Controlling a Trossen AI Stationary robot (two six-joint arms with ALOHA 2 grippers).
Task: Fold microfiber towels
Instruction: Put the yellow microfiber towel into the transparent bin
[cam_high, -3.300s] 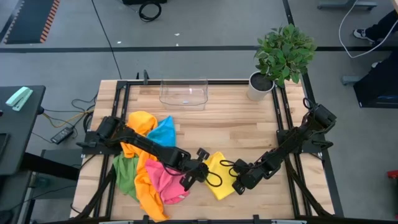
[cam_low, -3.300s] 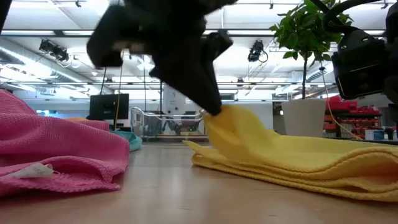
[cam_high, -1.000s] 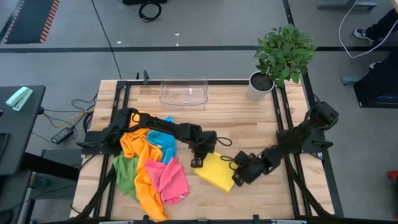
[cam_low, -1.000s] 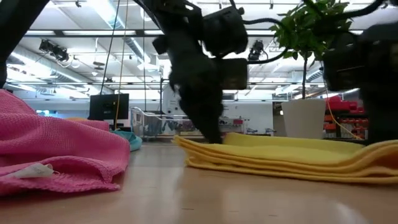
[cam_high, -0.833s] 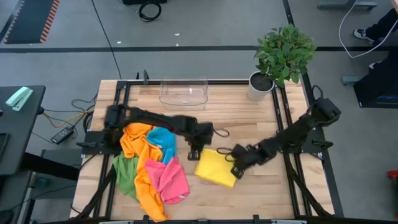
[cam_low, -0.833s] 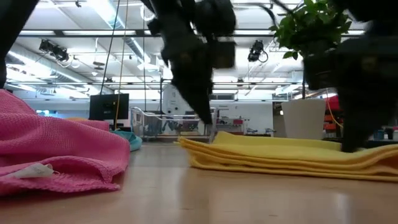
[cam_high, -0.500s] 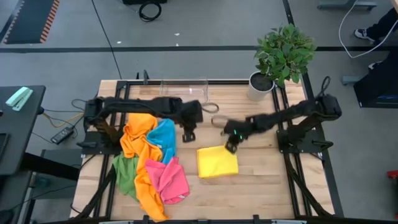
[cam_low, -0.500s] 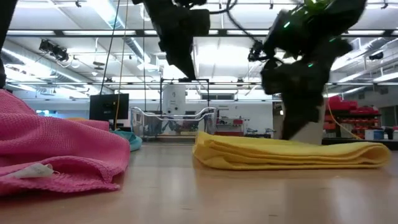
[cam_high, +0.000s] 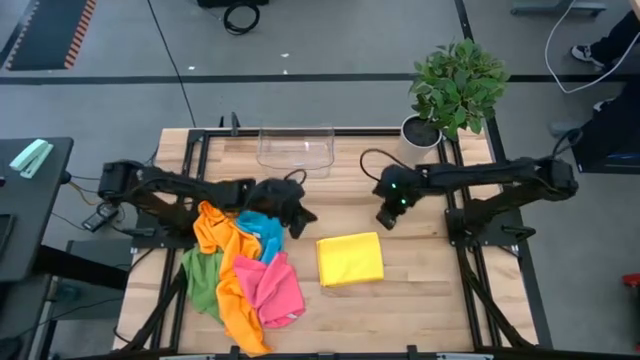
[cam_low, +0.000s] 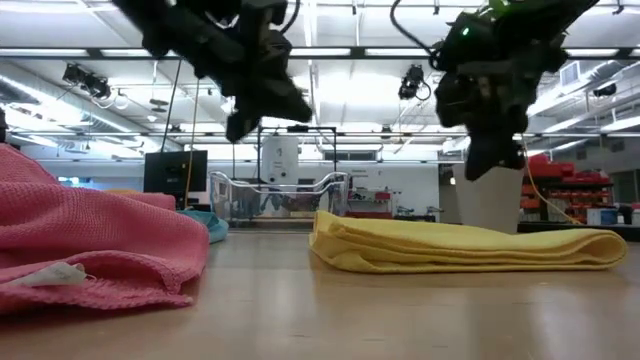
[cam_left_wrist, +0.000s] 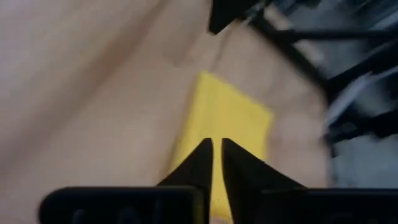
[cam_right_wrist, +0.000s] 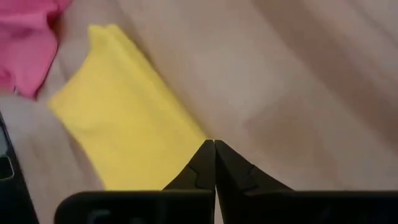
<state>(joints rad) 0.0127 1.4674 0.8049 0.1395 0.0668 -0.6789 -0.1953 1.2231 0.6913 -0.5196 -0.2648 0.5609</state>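
- Yellow towel (cam_high: 350, 259) lies folded into a neat, flat rectangle near the middle of the table (cam_high: 420, 290), just right of the loose pile; in the low view its stacked layers show along the edge (cam_low: 465, 250). By its look, this one is done.
- Left of it, the other towels are an unfolded heap: orange (cam_high: 216, 225), blue (cam_high: 263, 222), pink (cam_high: 270, 290) and green (cam_high: 201, 279), overlapping one another. The pink one bulks large at the near edge in the low view (cam_low: 90, 245).
- Judged from this, one towel is finished and the whole heap is left, so the task is at an early stage.
- Left gripper (cam_high: 297, 218) hangs over the table beside the blue towel, clear of the yellow one; its wrist view shows its fingers (cam_left_wrist: 198, 163) nearly pressed together with only a thin slit between, holding nothing.
- Right gripper (cam_high: 386, 216) hangs above the bare wood beyond the yellow towel's far right corner, not touching it; its fingers (cam_right_wrist: 202, 163) are pressed together and empty.
- Clear tray (cam_high: 295, 150) and potted plant (cam_high: 452, 85) stand at the far edge, apart from the work.
- Next, I judge, both grippers must go down to the left and right edges of the folded yellow towel.
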